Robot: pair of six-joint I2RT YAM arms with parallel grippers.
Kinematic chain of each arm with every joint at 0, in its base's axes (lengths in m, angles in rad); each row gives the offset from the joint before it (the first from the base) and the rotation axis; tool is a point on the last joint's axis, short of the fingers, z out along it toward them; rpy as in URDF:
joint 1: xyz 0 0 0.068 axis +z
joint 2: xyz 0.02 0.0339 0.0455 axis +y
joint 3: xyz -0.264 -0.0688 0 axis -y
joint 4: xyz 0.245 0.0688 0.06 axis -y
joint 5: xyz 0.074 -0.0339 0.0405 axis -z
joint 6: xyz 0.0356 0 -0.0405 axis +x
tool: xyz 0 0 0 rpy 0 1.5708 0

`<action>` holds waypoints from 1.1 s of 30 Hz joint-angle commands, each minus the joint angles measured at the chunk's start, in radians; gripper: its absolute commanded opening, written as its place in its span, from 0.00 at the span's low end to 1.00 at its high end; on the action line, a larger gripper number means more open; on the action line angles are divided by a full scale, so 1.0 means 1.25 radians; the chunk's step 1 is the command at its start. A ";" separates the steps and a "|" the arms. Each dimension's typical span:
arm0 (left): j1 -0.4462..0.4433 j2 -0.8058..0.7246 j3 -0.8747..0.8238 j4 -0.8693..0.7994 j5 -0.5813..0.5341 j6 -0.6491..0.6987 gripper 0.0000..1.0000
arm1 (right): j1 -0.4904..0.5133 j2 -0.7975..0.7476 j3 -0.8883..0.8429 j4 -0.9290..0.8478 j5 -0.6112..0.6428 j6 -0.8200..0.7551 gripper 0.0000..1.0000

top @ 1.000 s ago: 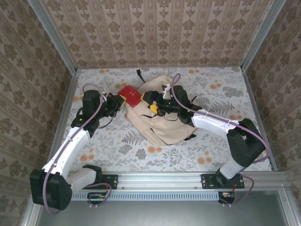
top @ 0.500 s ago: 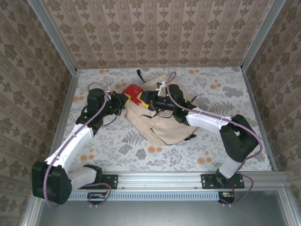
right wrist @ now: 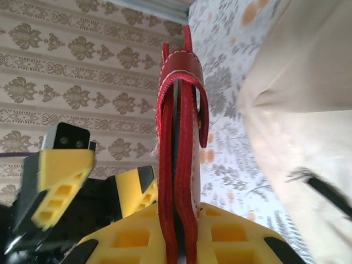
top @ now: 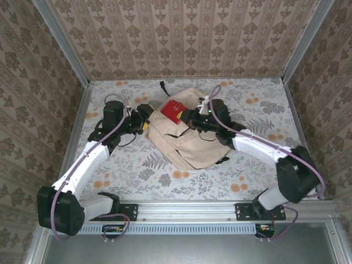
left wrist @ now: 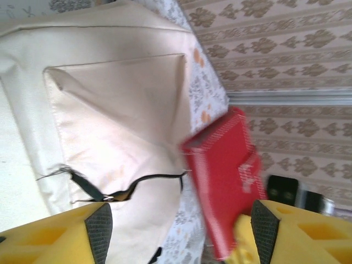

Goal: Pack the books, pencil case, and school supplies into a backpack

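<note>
While our right gripper [right wrist: 179, 234] pinches the red case [top: 175, 110] on edge over the far-left corner of the beige backpack [top: 193, 147] lying mid-table, we see our left gripper [top: 143, 115] spread wide beside it.

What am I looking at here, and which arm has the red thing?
Two robot arms stand at the near edge of a table with a flowered top. The wide picture looks down from above and behind them. The other two come from a camera on each wrist, so the yellow fingers at the bottom are that arm's own. A beige backpack lies on the table. The right gripper is shut on a red flat case. The left gripper is open and holds nothing.
</note>
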State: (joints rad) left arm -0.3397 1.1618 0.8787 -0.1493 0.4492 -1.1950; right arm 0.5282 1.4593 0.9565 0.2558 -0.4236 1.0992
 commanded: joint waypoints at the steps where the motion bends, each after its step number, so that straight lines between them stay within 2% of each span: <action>1: -0.014 0.027 0.017 -0.082 -0.017 0.095 0.70 | -0.077 -0.111 -0.013 -0.167 -0.067 -0.131 0.16; 7: -0.054 0.074 0.045 -0.128 -0.053 0.150 0.73 | -0.183 -0.212 -0.036 -0.384 -0.108 -0.227 0.17; 10: -0.085 0.104 0.053 -0.133 -0.081 0.156 0.73 | -0.213 -0.226 -0.078 -0.398 -0.115 -0.214 0.17; 16: -0.131 0.162 0.051 -0.107 -0.098 0.147 0.72 | -0.219 -0.215 -0.115 -0.415 -0.082 -0.207 0.17; 19: -0.140 0.186 0.050 -0.093 -0.092 0.142 0.72 | -0.220 -0.192 -0.126 -0.410 -0.062 -0.206 0.17; 27: -0.149 0.238 0.061 -0.072 -0.073 0.146 0.71 | -0.218 -0.070 -0.118 -0.241 -0.132 -0.149 0.17; 33: -0.156 0.263 0.058 -0.057 -0.065 0.138 0.71 | -0.220 -0.021 -0.105 -0.147 -0.092 -0.113 0.16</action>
State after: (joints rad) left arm -0.5247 1.4773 0.9257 -0.2451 0.3515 -1.0348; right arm 0.2569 1.4090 0.8074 -0.0444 -0.5495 0.9169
